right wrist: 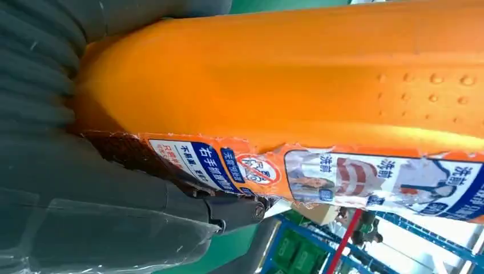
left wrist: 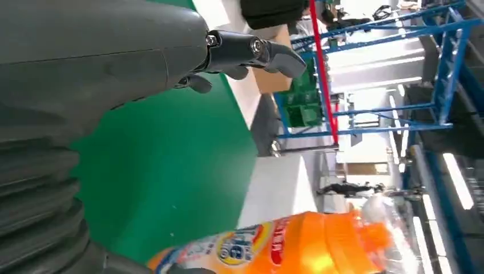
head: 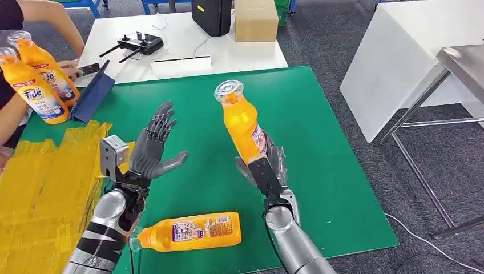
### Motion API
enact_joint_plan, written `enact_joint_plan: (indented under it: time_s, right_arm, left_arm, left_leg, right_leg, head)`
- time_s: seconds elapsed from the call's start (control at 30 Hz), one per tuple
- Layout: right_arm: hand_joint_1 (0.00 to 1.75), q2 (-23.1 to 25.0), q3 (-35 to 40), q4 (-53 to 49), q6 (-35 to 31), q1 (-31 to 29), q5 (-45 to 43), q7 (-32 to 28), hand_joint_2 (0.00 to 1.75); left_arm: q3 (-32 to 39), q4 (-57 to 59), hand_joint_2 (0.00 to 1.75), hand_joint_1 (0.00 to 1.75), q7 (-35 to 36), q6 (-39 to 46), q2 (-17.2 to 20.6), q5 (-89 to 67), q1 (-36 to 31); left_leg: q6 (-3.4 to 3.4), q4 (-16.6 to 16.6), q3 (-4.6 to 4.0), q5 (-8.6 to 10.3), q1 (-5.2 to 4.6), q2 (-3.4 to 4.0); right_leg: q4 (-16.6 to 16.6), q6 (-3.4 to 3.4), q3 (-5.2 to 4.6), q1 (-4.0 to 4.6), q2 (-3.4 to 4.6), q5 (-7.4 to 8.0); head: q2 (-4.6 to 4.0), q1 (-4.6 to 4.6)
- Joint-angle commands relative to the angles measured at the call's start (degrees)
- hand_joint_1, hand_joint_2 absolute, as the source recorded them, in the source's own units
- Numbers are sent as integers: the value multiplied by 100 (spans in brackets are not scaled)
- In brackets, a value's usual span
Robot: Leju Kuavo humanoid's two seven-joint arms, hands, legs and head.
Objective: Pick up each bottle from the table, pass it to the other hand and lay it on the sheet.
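I am holding the orange bottle (head: pixel 241 123) upright above the green tabletop (head: pixel 319 142) in my right hand (head: pixel 263 165); my left hand (head: pixel 151 149) is waiting, fingers (head: pixel 161 121) spread wide. Handover probably comes next.

A dark grey carpet floor (head: pixel 319 45) fills the right side and top of the head view, with a white cable (head: pixel 434 245) trailing across it at the lower right. A white table (head: pixel 188 48) sits at the upper middle, a white cabinet (head: pixel 394 63) stands at the upper right, and a metal table (head: pixel 465 65) with thin steel legs juts in from the right edge. In the left wrist view, blue metal racking (left wrist: pixel 445 63) and long bright ceiling lights (left wrist: pixel 456 180) fill the right side of the frame.
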Motion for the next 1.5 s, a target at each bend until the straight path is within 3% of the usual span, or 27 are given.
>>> enact_joint_plan:
  time_s: [0.03, 0.27, 0.53, 0.7, 1.0, 1.03, 1.07, 1.1, 1.5]
  right_arm:
    - [175, 32, 707, 674, 350, -627, 337, -70, 175]
    - [175, 348, 1638, 950, -196, -808, 1352, -240, 175]
    - [175, 597, 2490, 1199, -868, -935, 2288, -16, 175]
    - [175, 597, 3798, 1315, -1303, -1319, 1861, 740, 175]
    - [175, 597, 3970, 1602, -1501, -1431, 1402, 652, 175]
    - [175, 597, 3916, 1625, -1506, -1413, 1391, 593, 175]
    - [175, 597, 3849, 1620, -1498, -1388, 1390, 557, 175]
    - [175, 597, 3808, 1615, -1486, -1372, 1388, 538, 175]
    - [175, 597, 3388, 1487, -1296, -1253, 1156, 345, 175]
  left_arm:
    - [-431, 222, 175, 0, -11, -670, 151, 559, -445]
    - [-653, 516, 175, 0, 11, -751, 59, 630, -786]
    - [-781, 770, 175, 0, -25, -840, 126, 700, -946]
    - [-455, 952, 175, 0, -298, -1149, 520, 908, -960]
    - [-235, 965, 175, 0, -279, -1027, 326, 874, -884]
    - [-222, 910, 175, 21, -247, -928, 291, 825, -854]
    - [-197, 875, 175, 150, -231, -895, 273, 820, -829]
    - [-181, 869, 175, 175, -222, -882, 276, 822, -818]
    - [-17, 944, 175, 175, -137, -818, 259, 947, -797]
  left_leg:
    - [-5, 5, -2, 0, 5, -7]
    - [-12, 8, 3, -4, 10, -7]
    - [-11, 11, 6, -4, 15, -14]
    - [-14, 1, 12, -6, 9, 21]
    - [-11, -1, 13, 0, 13, -12]
    - [-9, -2, 6, 2, 10, -10]
    - [-11, 0, 8, 1, 15, -16]
    - [-13, 1, 10, -1, 16, -18]
    - [-12, 1, 5, 1, 11, -16]
  right_leg:
    - [2, -3, 0, 3, 8, 1]
    - [6, -8, 3, 8, 15, -1]
    - [2, -6, 9, 12, 14, -1]
    - [4, -10, 4, 5, 43, 1]
    - [-1, -6, 12, 13, 12, -2]
    - [-1, -3, 6, 10, 6, -1]
    - [-1, -5, 11, 14, 6, -3]
    - [-1, -6, 14, 15, 8, -4]
    - [2, -7, 6, 11, 6, -2]
  head:
    - [0, 0]
    - [0, 0]
    - [0, 0]
    - [0, 2]
    - [0, 0]
    - [2, 2]
    - [0, 2]
    - [2, 2]
    - [0, 2]
